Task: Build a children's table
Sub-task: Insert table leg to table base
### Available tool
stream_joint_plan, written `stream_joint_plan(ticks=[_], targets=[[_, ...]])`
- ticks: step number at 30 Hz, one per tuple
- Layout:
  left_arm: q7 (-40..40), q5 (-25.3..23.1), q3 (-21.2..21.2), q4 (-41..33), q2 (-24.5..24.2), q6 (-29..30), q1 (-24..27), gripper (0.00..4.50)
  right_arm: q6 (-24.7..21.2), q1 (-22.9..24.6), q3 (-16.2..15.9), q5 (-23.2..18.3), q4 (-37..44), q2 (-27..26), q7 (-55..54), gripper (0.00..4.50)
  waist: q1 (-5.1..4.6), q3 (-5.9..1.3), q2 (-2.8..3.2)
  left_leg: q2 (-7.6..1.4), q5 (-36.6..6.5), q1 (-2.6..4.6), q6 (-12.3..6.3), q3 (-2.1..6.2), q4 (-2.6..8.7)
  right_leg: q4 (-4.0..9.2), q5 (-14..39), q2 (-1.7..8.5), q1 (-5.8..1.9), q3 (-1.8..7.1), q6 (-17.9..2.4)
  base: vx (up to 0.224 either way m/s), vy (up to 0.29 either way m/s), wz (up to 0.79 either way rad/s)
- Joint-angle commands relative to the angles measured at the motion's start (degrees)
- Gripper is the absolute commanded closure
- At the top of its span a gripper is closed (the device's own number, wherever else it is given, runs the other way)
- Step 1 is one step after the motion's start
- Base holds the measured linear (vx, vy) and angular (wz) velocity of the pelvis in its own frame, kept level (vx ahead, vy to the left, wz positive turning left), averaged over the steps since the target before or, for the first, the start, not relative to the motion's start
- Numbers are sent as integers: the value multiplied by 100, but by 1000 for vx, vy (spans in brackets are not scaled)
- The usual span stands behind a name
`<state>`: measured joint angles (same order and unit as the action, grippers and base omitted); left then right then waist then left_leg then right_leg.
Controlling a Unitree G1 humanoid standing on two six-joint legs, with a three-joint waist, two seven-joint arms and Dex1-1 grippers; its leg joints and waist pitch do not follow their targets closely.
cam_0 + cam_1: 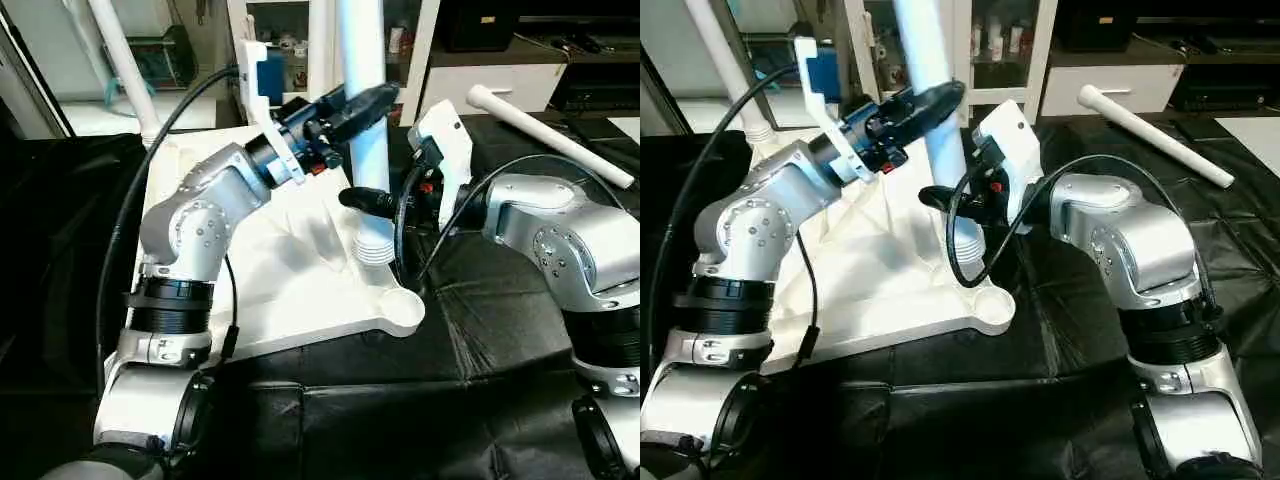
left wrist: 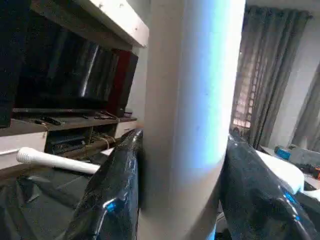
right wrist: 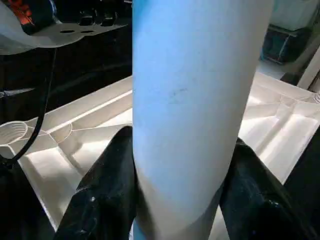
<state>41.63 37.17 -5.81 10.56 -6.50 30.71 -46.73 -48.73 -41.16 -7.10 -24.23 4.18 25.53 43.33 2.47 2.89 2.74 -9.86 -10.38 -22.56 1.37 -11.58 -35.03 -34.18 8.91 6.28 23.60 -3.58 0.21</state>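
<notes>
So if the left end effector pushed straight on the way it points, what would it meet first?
The upright white tapered plastic tube leg: the left end effector already has a black finger on each side of it, so the leg should block almost at once.

place: home living room | cues: television (image 2: 65,75); curtains (image 2: 272,75); shelves (image 1: 290,45)
</notes>
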Motion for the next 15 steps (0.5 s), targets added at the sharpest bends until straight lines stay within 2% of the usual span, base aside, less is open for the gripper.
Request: stream_joint_plan(ticks=[1,3,4,5,7,8,9,10,13,14,15], targets=[[-124,-84,-172,85,-108,-56,-69,262,48,-121,94,-62,46,1,34,199,8,-454,-48,-239,-913,154,-142,128,378,305,872,159,-322,180,-1358,0,0,0],[-110,-66,-147,30,-134,-8,-86,267,31,-140,110,-71,49,21,45,194,1,-452,-37,-236,-934,154,-149,130,379,301,845,151,-323,177,-1366,0,0,0],[-107,-63,-140,16,-138,0,-88,269,46,-143,104,-54,49,29,44,166,-1,-454,-39,-239,-932,157,-141,132,380,301,839,152,-322,175,-1368,0,0,0],[-88,-54,-108,-29,-154,32,-95,269,93,-157,82,8,34,59,35,157,-5,-455,-40,-239,-930,156,-134,130,380,297,831,155,-325,176,-1376,0,0,0],[-78,-47,-87,-42,-163,38,-98,270,107,-163,76,29,19,73,32,154,-2,-455,-38,-238,-927,157,-126,128,375,298,832,157,-323,178,-1386,0,0,0],[-66,-36,-59,-62,-160,36,-108,270,86,-167,61,34,4,118,70,153,-2,-452,-64,-241,-925,154,-133,127,380,299,837,155,-326,177,-1386,0,0,0],[-61,-34,-56,-64,-159,33,-112,270,70,-167,51,32,5,132,84,152,8,-451,-53,-242,-940,157,-131,128,378,298,864,160,-326,179,-1388,0,0,0],[-54,-31,-51,-67,-152,25,-122,270,43,-166,27,38,2,165,110,152,3,-450,-72,-242,-942,153,-137,125,377,300,873,159,-328,180,-1384,0,0,0],[-40,-34,-38,-63,-151,17,-132,270,11,-166,4,34,-12,189,130,152,6,-448,-63,-239,-927,153,-155,124,372,304,906,164,-325,181,-1380,0,0,0],[1,-53,14,-100,-164,20,-125,270,-15,-169,-33,47,-60,196,138,152,9,-450,-87,-241,-924,150,-165,126,371,300,964,172,-330,183,-1377,0,0,0],[4,-53,19,-106,-165,23,-123,270,-18,-170,-38,49,-65,196,138,152,9,-450,-87,-241,-924,150,-165,126,371,300,964,172,-330,183,-1377,0,0,0]])
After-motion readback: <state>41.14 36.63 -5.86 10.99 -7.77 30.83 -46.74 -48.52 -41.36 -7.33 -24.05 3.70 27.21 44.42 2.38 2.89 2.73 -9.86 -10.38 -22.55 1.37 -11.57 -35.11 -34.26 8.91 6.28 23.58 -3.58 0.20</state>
